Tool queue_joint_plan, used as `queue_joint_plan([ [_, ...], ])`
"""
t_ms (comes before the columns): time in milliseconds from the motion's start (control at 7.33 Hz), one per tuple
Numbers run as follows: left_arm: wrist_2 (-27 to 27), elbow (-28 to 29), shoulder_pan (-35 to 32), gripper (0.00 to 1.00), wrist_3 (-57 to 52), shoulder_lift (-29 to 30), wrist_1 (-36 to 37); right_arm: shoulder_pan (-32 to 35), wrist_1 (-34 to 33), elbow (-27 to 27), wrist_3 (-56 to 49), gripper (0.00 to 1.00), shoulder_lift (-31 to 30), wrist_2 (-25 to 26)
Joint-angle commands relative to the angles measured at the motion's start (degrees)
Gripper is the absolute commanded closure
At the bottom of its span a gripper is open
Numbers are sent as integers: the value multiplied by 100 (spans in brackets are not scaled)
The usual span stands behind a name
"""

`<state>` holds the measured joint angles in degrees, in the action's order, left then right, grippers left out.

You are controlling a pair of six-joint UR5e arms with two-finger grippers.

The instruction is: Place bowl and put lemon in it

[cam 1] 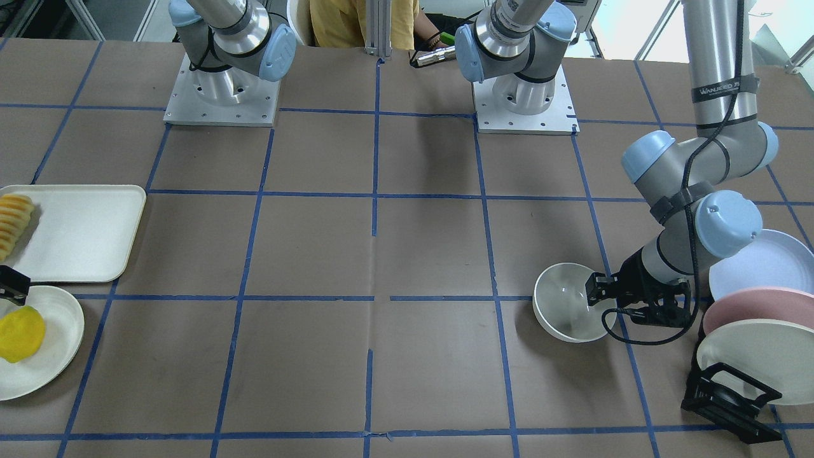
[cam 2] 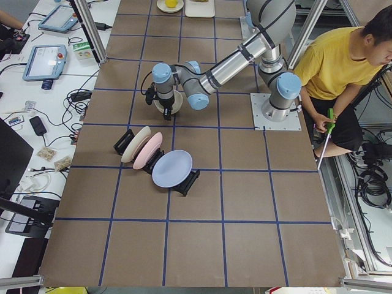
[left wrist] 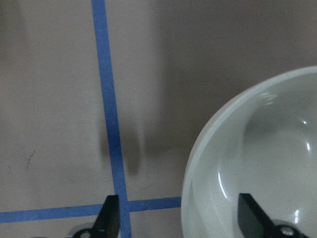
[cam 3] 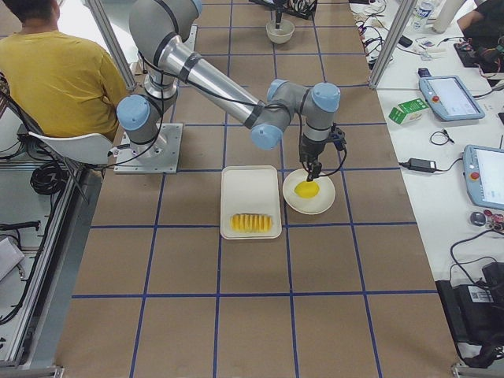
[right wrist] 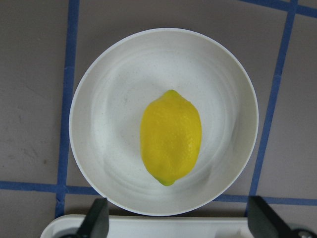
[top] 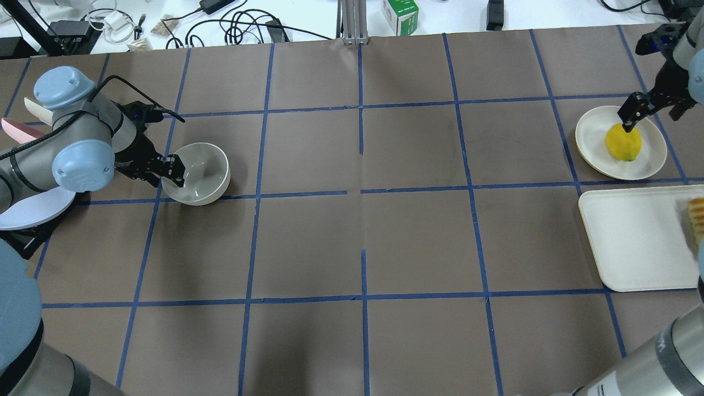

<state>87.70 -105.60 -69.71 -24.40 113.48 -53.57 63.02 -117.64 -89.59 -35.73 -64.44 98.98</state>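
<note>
Silver tubular arms [cam 1: 715,57] carry pale-blue joint caps [cam 1: 728,222] and a trailing black cable [cam 1: 741,38].

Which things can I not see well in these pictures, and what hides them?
Ridged bread: overhead view, cut off by the right edge.
Racked plates: overhead view, mostly hidden by the left arm.
Bowl: left wrist view, cut off by the right and bottom edges.
Plate under the lemon: front view, cut off by the left edge.
</note>
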Motion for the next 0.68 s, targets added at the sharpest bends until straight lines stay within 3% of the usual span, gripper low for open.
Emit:
queue_joint_plan([
  [0,2,-4,-7,91,-30,17,13,-9,-58,38,153,0,386,43],
  [136,-16,39,-7,100,-30,-36,4,-9,-58,56,146,0,571,43],
  [545,-420,66,-112,100,5,-176,-75,-9,-260,29,128,4,687,8],
])
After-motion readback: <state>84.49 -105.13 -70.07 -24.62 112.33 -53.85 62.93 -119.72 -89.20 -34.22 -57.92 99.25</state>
